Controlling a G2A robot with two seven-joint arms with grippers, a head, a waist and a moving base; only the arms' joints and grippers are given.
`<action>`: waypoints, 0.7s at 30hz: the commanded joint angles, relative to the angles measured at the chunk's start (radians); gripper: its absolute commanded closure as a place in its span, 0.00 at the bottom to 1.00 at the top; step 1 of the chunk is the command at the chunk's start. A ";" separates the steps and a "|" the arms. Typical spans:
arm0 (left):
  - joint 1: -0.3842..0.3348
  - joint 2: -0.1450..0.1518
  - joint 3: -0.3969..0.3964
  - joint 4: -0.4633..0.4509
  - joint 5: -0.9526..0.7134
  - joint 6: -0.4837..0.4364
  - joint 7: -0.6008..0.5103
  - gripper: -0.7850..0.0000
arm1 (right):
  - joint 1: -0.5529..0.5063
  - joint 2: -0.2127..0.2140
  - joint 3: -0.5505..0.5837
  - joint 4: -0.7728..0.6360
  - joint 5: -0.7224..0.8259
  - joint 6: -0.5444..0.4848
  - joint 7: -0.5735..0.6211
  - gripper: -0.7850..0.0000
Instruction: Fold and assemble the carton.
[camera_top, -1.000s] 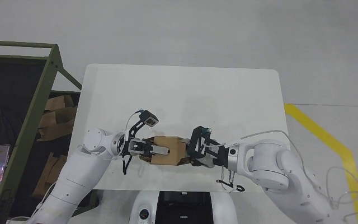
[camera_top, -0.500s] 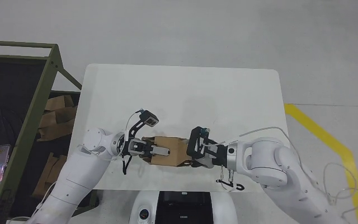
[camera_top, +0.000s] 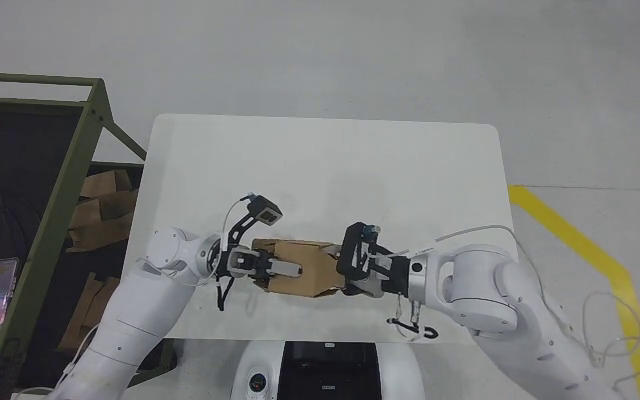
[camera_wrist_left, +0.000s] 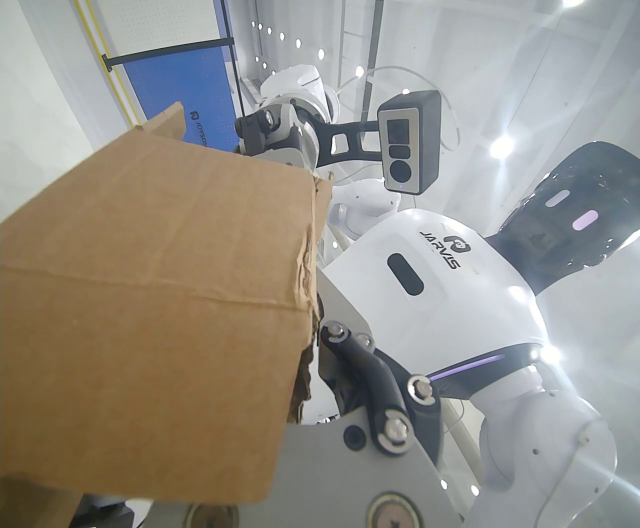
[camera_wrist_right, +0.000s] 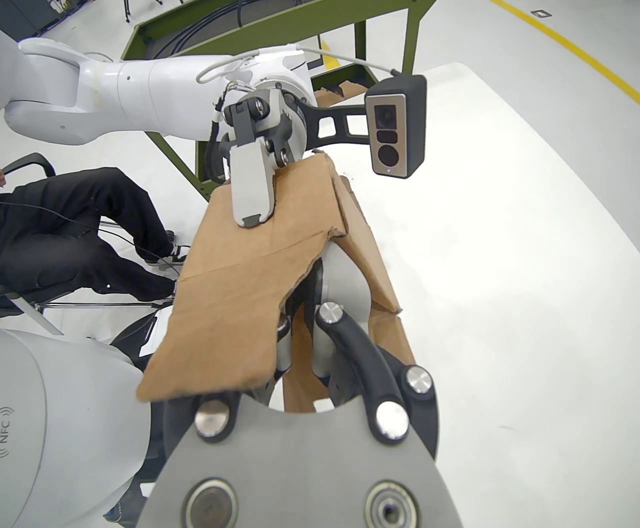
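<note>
Carton (camera_top: 300, 265) hangs half-formed between my arms over the near edge of the bench (camera_top: 400, 170), left jaws pinched on one panel, right jaws closed on the opposite flap. I judge I'm mid-fold. Next I must swing that flap square without tearing the crease.

Carton (camera_top: 300, 255): plain brown, no print. Table (camera_top: 400, 170): white. Left gripper (camera_top: 288, 269): light grey finger, black links. Right gripper (camera_top: 337, 274): black links, silver screws, grey plate. Camera (camera_wrist_right: 395, 132) on left wrist: dark grey box, silver face. Frame (camera_top: 62, 170) off table's left edge: dull green. Cardboard pieces (camera_top: 105, 205) inside: brown. Floor (camera_top: 300, 50): pale grey, yellow stripe (camera_top: 560, 232) past table's right edge.
</note>
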 joint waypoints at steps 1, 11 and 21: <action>0.000 0.000 -0.002 -0.001 0.001 0.001 -0.001 1.00 | -0.029 0.007 0.032 -0.016 -0.003 -0.005 -0.008 1.00; 0.003 -0.002 -0.009 -0.002 0.005 -0.002 0.002 1.00 | -0.200 0.040 0.194 -0.082 0.007 -0.091 -0.059 0.96; 0.001 -0.003 -0.009 -0.002 0.012 -0.002 0.002 1.00 | -0.328 0.061 0.290 -0.156 0.000 -0.195 -0.103 0.71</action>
